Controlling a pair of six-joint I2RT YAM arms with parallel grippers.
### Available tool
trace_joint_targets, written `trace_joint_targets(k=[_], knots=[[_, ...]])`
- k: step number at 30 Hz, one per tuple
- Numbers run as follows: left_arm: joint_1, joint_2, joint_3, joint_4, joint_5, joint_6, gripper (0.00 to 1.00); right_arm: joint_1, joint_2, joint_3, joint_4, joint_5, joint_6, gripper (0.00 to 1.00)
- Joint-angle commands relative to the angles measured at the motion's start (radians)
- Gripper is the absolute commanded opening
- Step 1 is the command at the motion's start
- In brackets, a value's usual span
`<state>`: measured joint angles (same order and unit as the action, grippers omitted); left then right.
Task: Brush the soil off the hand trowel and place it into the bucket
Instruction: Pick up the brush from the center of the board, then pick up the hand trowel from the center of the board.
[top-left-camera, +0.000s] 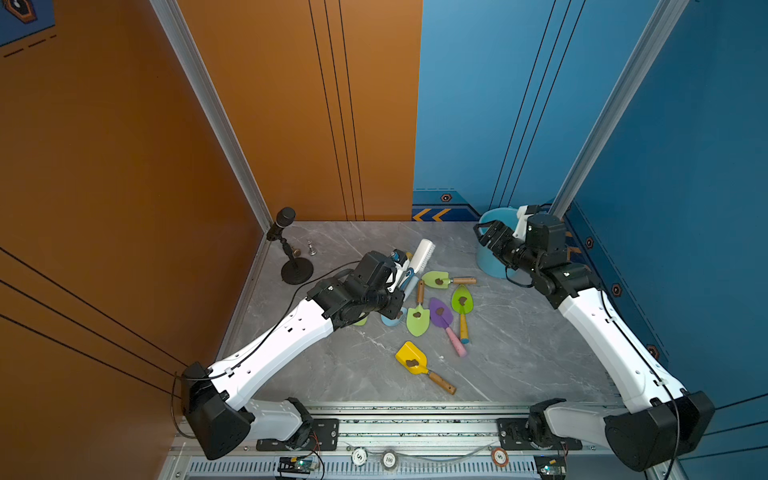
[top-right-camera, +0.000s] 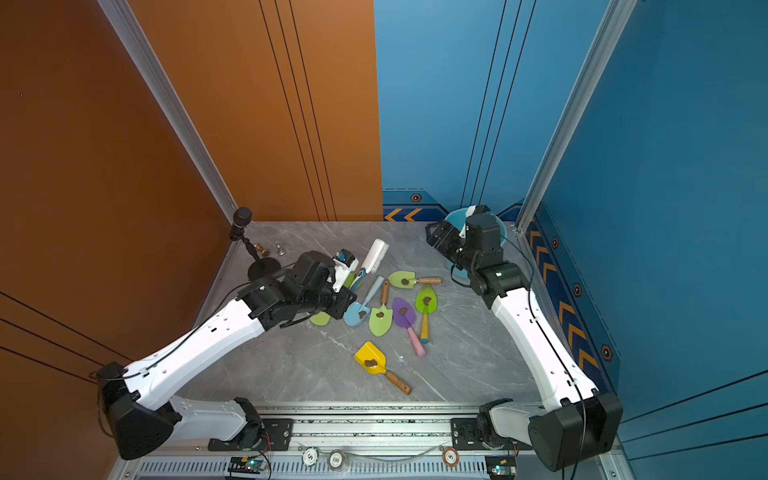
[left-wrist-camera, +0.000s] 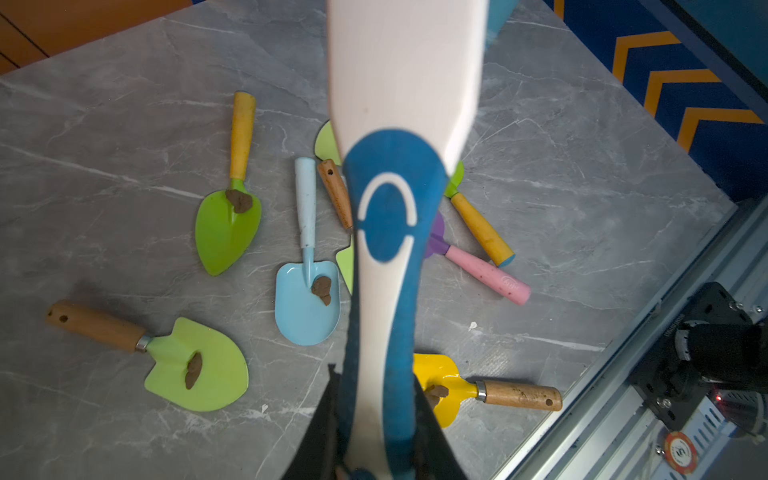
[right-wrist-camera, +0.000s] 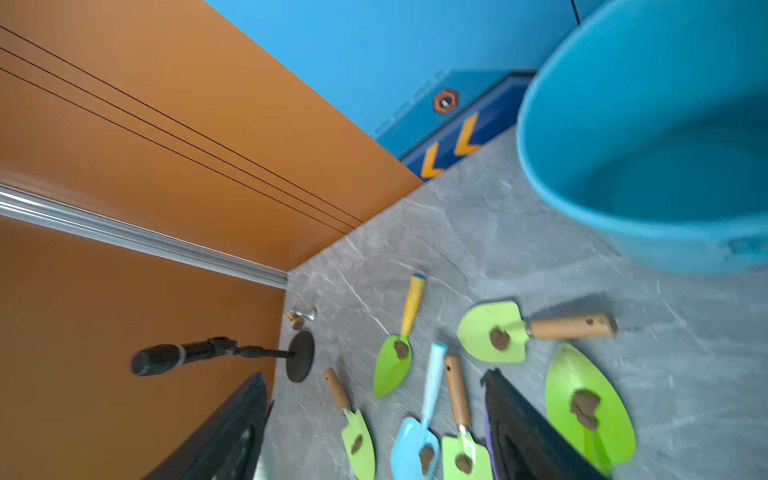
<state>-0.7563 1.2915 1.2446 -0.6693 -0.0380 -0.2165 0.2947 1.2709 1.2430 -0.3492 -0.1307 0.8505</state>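
My left fingers (left-wrist-camera: 380, 434) are clenched tight on the handle end of a brush (top-left-camera: 420, 254), a white-headed scrubbing brush with a blue-and-white grip. In both top views the brush sits at the centre of the frame, its head slanting up and to the right. It is just above and left of the spread of trowels (top-left-camera: 440, 307). I cannot tell whether its bristles touch anything.

My right fingers (right-wrist-camera: 378, 436) are spread wide and grasp nothing. The right wrist view shows only the grey tabletop (right-wrist-camera: 478, 249) and trowels between the two black tips. In both top views these fingers hang right of centre, near the left edge of the bucket (top-left-camera: 487, 259).

The bucket is light blue and round. It stands upright on the tabletop at the right of the frame, close to the blue wall.

The trowels lie flat on the tabletop in the middle of the frame, left of the bucket, the nearest one close beside it. Each blade that shows carries a dark-brown lump of soil (top-left-camera: 412, 363). The yellow trowel (top-left-camera: 409, 356), with a wooden handle, lies lowest in the frame, a little apart from the rest. Above it are the purple trowel (top-left-camera: 441, 316) with a pink handle and several green ones. The light-blue trowel (top-right-camera: 356, 316) lies just beside my left wrist.
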Motion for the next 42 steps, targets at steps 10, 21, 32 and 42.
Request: trace_joint_targets(k=[10, 21, 32, 42], knots=[[-0.047, -0.085, -0.134, 0.138, -0.168, -0.106, 0.00, 0.067, 0.213, -0.142, 0.091, 0.254, 0.198, 0.75], [-0.046, -0.054, -0.121, 0.194, -0.174, -0.087, 0.00, 0.077, 0.426, -0.101, 0.133, 0.344, 0.274, 0.65], [-0.019, -0.011, -0.081, 0.193, -0.142, -0.070, 0.00, 0.069, 0.540, -0.031, 0.129, 0.334, 0.253, 0.65], [0.009, 0.015, -0.056, 0.191, -0.099, -0.057, 0.00, 0.053, 0.572, -0.032, 0.146, 0.322, 0.240, 0.65]])
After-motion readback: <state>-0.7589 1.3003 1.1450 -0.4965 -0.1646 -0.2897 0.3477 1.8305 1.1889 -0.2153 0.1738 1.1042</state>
